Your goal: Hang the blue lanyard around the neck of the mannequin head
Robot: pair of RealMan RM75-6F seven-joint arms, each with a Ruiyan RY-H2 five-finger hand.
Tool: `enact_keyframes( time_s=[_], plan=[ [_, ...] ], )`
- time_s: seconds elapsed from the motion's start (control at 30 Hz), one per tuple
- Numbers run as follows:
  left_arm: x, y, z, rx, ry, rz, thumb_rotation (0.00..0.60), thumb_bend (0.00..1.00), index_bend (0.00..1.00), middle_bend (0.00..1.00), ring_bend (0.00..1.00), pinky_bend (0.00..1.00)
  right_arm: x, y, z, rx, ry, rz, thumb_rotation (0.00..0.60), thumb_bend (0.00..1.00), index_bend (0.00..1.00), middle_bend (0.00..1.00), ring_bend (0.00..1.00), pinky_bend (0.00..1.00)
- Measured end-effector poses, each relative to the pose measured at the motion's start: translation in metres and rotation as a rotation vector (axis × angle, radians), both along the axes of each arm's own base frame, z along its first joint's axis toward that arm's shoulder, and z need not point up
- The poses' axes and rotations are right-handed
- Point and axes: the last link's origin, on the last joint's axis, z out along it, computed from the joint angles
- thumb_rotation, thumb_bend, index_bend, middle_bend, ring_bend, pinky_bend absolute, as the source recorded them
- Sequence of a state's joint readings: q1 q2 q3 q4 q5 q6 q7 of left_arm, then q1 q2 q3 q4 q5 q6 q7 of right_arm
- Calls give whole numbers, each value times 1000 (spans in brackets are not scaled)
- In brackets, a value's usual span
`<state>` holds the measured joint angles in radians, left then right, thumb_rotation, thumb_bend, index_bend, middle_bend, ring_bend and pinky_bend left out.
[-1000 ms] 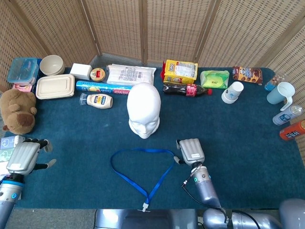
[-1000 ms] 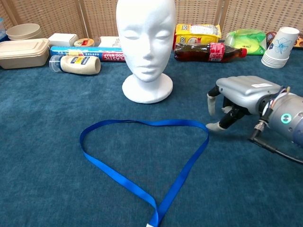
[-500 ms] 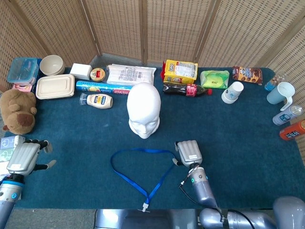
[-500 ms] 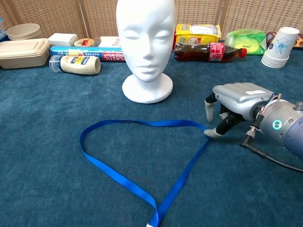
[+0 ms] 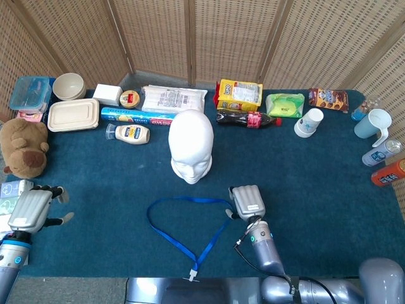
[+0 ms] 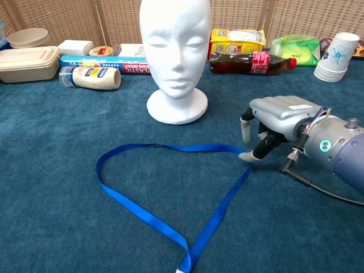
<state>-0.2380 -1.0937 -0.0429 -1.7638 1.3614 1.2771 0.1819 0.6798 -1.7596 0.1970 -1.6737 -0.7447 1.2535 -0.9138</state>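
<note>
The blue lanyard [image 5: 183, 229] [image 6: 165, 222] lies flat in a loop on the blue cloth, in front of the white mannequin head [image 5: 191, 145] [image 6: 176, 57], which stands upright facing me. My right hand [image 5: 245, 201] [image 6: 276, 122] hovers palm down at the loop's right corner, fingers curled downward, one fingertip touching or almost touching the strap; it holds nothing. My left hand [image 5: 30, 209] hovers far to the left near the table edge, fingers apart and empty, seen only in the head view.
Behind the head lie a mayonnaise bottle [image 5: 131, 133], a wrap box [image 5: 130, 116], a cola bottle [image 5: 248, 119] and snack packs [image 5: 239, 94]. A teddy bear [image 5: 24, 147] sits left. Paper cups [image 5: 309, 122] and bottles [image 5: 386, 161] stand right.
My right hand has crept leftward to the lanyard's right corner, and the strap there has not visibly moved. The left hand has stayed still.
</note>
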Motion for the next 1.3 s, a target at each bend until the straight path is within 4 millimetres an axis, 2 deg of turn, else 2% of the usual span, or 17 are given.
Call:
enact_keyframes(
  time_s=[0.43, 0.77, 1.3],
  plan=[
    [-3, 0, -1, -2, -2, 4, 547, 188, 528, 525, 455, 379, -7, -4, -8, -4, 31, -28, 448, 310, 467, 958, 1000, 1000],
    [-3, 1, -2, -5, -3, 2, 544, 189, 529, 522, 453, 378, -9, -3, -7, -9, 46, -34, 448, 392, 485, 958, 1000, 1000],
    [-4, 1, -3, -11, 3, 7, 544, 189, 528, 517, 451, 378, -7, -3, -13, 8, 72, -33, 448, 432, 511, 958, 1000, 1000]
  ],
)
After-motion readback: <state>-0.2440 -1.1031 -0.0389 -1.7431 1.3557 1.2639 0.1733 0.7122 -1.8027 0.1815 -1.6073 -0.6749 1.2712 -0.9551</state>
